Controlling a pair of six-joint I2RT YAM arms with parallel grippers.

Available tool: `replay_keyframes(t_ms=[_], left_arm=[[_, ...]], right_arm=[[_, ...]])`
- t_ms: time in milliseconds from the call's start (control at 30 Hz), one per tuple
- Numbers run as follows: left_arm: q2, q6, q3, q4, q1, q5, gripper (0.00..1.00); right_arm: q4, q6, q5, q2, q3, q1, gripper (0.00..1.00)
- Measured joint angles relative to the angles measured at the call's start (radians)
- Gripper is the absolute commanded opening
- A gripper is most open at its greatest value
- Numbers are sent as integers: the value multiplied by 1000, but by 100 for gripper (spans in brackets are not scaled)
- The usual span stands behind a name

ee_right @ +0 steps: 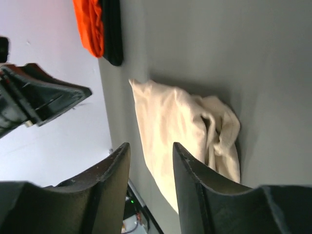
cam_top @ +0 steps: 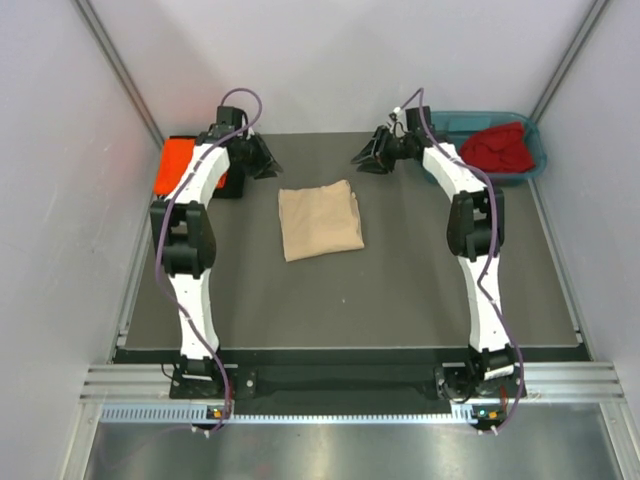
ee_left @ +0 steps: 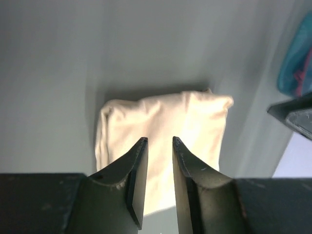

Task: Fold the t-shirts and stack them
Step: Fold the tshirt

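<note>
A folded beige-tan t-shirt (cam_top: 320, 222) lies in the middle of the dark table, and shows in both wrist views (ee_left: 161, 122) (ee_right: 180, 126). Its right edge is bunched. My left gripper (cam_top: 268, 160) (ee_left: 159, 140) hangs above the table behind the shirt's left corner, open, nothing between its fingers. Behind the right corner, my right gripper (cam_top: 362, 158) (ee_right: 151, 145) also hangs open and empty. A bright orange t-shirt (cam_top: 177, 165) (ee_right: 90, 24) lies on a black one (ee_right: 112, 29) at the back left. A dark red t-shirt (cam_top: 502, 147) lies crumpled in the tub.
A teal plastic tub (cam_top: 535, 140) (ee_left: 297, 58) stands at the back right corner, on the mat. White walls close in the table on the left, back and right. The arms' bases sit at the near edge.
</note>
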Motion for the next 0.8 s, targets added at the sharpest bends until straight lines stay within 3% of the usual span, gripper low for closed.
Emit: replay_keyframes(t_ms=[267, 467, 600, 800], left_arm=[[-202, -29, -346, 130, -43, 135, 24], [-204, -77, -525, 209, -118, 232, 22], [-203, -83, -578, 230, -141, 256, 21], [-204, -57, -661, 249, -131, 254, 20]], right_arm=[[-21, -87, 19, -148, -215, 98, 37], [2, -118, 10, -199, -412, 207, 23], [23, -131, -4, -222, -564, 173, 18], [36, -212, -39, -248, -719, 97, 17]])
